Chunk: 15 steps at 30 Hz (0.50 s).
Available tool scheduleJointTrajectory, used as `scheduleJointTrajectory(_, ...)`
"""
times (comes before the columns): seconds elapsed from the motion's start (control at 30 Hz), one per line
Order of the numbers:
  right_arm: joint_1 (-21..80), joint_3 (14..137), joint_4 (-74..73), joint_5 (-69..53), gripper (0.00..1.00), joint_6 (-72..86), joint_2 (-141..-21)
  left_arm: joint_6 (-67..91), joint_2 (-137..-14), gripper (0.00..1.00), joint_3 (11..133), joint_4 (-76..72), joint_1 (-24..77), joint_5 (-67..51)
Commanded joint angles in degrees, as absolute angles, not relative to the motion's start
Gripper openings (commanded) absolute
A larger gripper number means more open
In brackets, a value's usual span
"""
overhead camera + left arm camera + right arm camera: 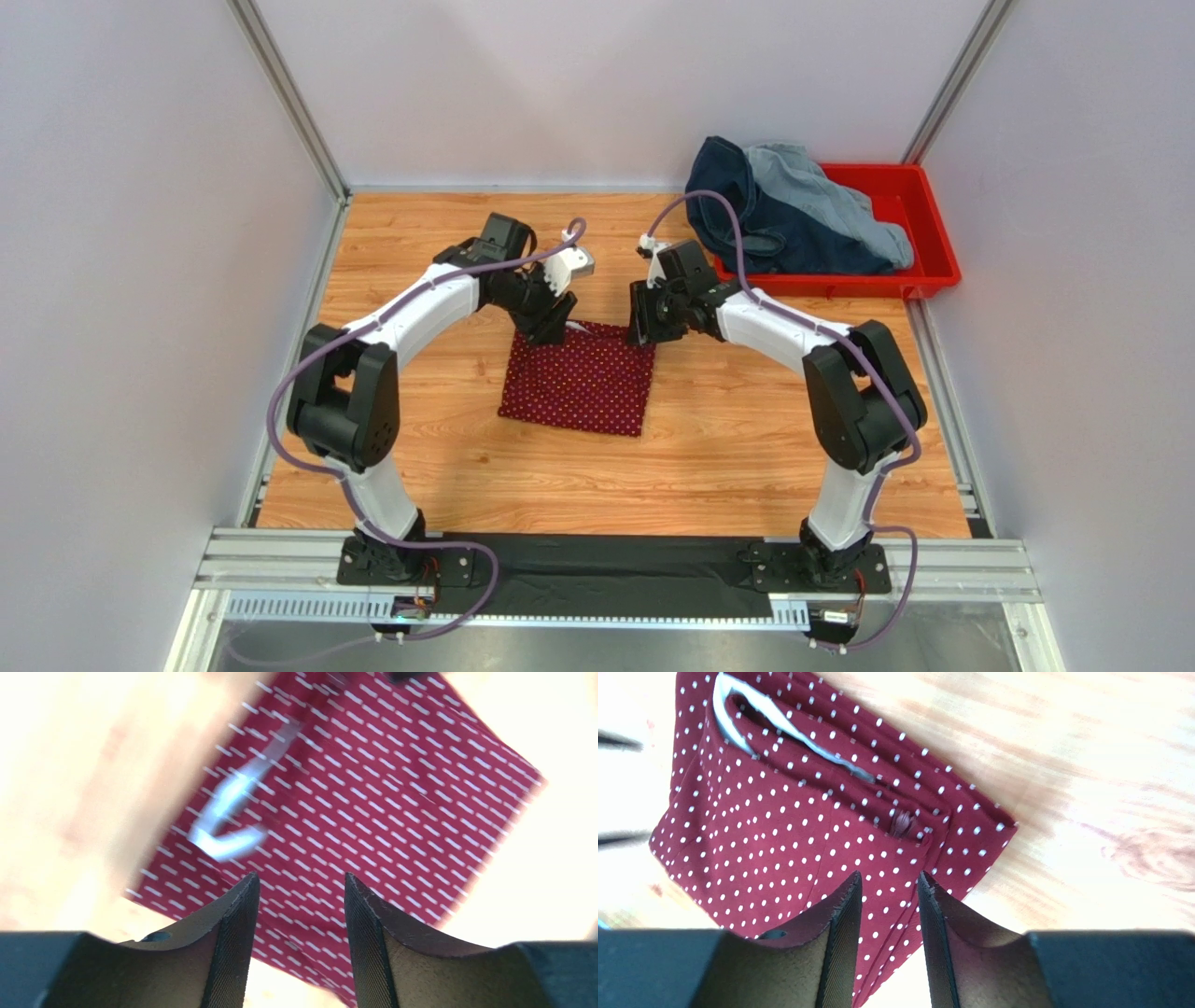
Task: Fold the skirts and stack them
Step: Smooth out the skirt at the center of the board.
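Past the left gripper the view is motion-smeared. The dark red cloth skirt shows its white dots as dashes and its pale inner band as a blur, and the fingers cover its nearest edge. Beyond the right gripper the skirt runs off the top edge. From above, both grippers hide its far edge, so contact cannot be told. Farther right of the right gripper, the dark navy denim skirt covers part of the light blue-grey denim skirt.

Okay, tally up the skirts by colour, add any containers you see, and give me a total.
Dark red dotted skirt: 1
Dark navy denim skirt: 1
Light blue-grey denim skirt: 1
Red tray: 1
Total: 4
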<state>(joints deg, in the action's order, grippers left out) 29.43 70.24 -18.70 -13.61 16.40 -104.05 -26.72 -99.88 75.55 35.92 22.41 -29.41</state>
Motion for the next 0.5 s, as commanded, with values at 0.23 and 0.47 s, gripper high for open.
scheduleJointTrajectory(0.23,28.7,78.7,-20.0,-7.7,0.38,13.7,-113.9,-28.2,-112.3,0.53,82.8,31.8,22.2,-20.1)
scheduleJointTrajectory(0.47,28.6,83.7,-23.1,-2.9,0.38,11.5,-115.7,-21.5,-110.8,0.53,83.3,30.5,21.5,-21.2)
